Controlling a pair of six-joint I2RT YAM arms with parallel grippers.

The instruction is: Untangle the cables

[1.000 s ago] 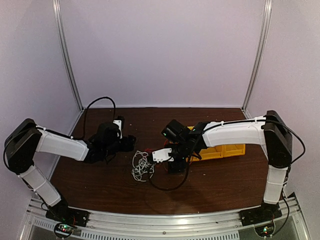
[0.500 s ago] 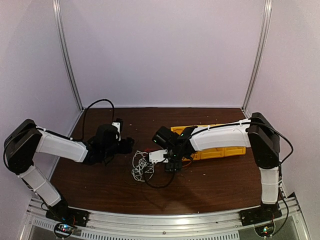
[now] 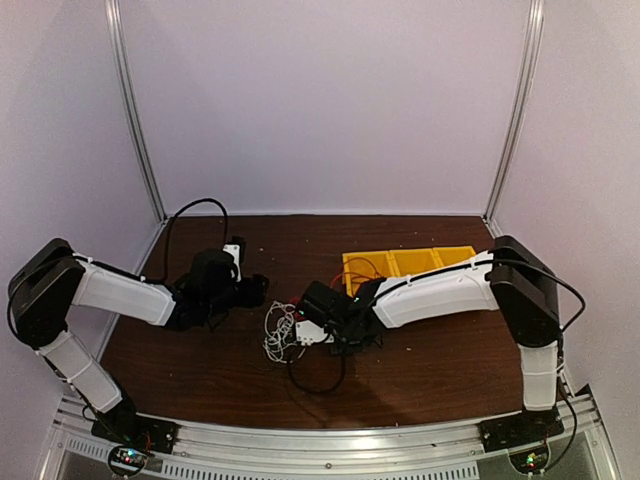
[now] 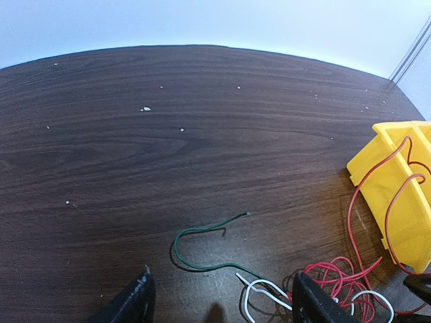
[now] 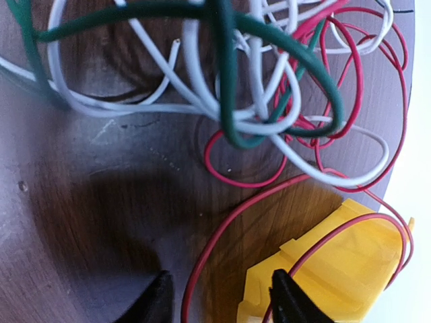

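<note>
The cables lie as a clump (image 3: 283, 335) at the table's middle: a white wire (image 5: 135, 108), a red wire (image 5: 206, 249) and a dark green wire (image 5: 227, 67), not black. My right gripper (image 5: 222, 296) is open, low at the clump's right edge, with the red wire lying between its fingers untouched. That red wire (image 4: 350, 222) runs on into the yellow bin (image 5: 323, 269). My left gripper (image 4: 222, 306) is open and empty, left of the clump. A loose green wire end (image 4: 175, 248) and a white loop (image 4: 248, 299) lie just ahead of it.
The yellow bin (image 3: 410, 265) with several compartments stands right of centre, holding part of the red wire. A thick black arm cable (image 3: 315, 385) loops on the table in front of the clump. Metal frame posts (image 3: 135, 110) stand at the back corners.
My right arm has swung left and down onto the clump's right side, uncovering the yellow bin. My left arm has hardly moved.
</note>
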